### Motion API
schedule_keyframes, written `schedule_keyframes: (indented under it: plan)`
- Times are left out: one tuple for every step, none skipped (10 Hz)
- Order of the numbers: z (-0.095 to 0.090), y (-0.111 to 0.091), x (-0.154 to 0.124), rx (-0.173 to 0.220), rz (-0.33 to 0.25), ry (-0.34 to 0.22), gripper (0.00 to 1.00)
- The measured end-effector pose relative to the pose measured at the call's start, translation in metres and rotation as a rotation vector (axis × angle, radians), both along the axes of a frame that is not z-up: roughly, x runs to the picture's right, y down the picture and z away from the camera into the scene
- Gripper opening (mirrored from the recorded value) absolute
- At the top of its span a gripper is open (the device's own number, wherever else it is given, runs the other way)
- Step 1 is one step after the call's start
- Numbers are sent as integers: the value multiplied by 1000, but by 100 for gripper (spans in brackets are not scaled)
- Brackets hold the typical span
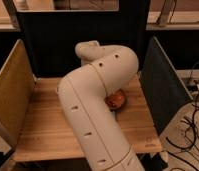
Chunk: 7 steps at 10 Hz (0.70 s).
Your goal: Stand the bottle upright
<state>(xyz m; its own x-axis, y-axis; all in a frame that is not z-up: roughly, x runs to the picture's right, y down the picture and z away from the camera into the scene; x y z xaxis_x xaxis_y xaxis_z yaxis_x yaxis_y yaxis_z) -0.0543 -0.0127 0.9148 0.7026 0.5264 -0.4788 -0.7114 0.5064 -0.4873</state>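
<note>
The bottle is hidden from view. My large white arm [95,100] folds across the middle of the wooden table [40,125] and blocks most of it. The gripper is out of sight behind the arm, so I cannot see where it is relative to the bottle. The translucent cup and the dark packet are also hidden behind the arm.
An orange-brown rounded object [116,100] lies on the table just right of the arm. A tan panel [10,97] walls the left side and a dark panel [163,85] the right. A dark backboard [68,45] stands behind. Cables [193,130] hang at the right.
</note>
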Motion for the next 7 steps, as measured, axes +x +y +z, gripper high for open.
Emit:
schedule_keyframes:
  plan:
    - [5,1,-2,0,17,30,80]
    - [13,-1,0,8,71,93,80]
    - [20,-5,6,18,156,173,80]
    - [26,-10,12,31,232,243,80]
    - [30,-13,16,39,287,289,80]
    - [36,-17,19,48,356,342,80]
    - [38,-20,20,53,386,364,80]
